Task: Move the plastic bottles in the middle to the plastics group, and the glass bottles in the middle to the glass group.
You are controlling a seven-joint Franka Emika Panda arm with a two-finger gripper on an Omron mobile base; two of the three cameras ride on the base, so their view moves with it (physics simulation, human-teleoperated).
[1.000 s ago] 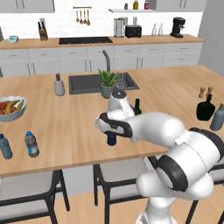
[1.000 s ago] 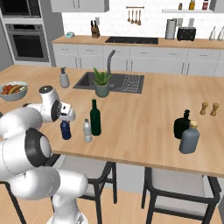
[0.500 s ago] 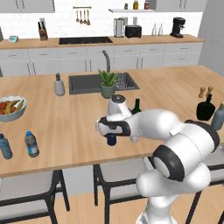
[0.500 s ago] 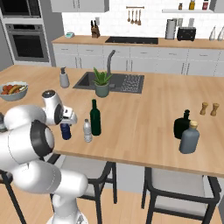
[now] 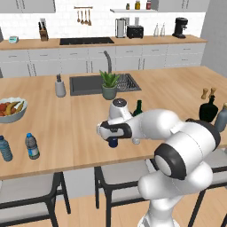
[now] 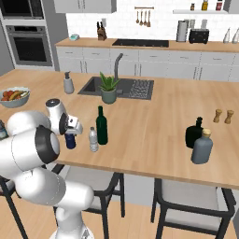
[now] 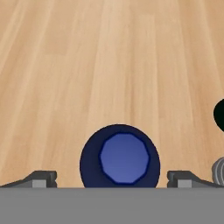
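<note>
Now, gripper: the gripper (image 7: 112, 177) hangs directly over the navy bottle (image 7: 119, 156), jaws spread wide, one finger on each side of it and neither touching.
Change: compared with a second ago the hand has come down lower; bottles stand as before.
Hand view: looks straight down on the navy bottle's cap; the white-capped bottle (image 7: 218, 170) is cut off at the right edge.
Right base view: navy bottle (image 6: 70, 140), white-capped bottle (image 6: 94, 139) and green bottle (image 6: 101, 125) stand in a row near the counter (image 6: 154, 126) front; black bottle (image 6: 194, 133) and grey-blue bottle (image 6: 202, 146) well to the right.
Left base view: two water bottles (image 5: 31, 146) at far left; the arm hides most of the middle bottles.
</note>
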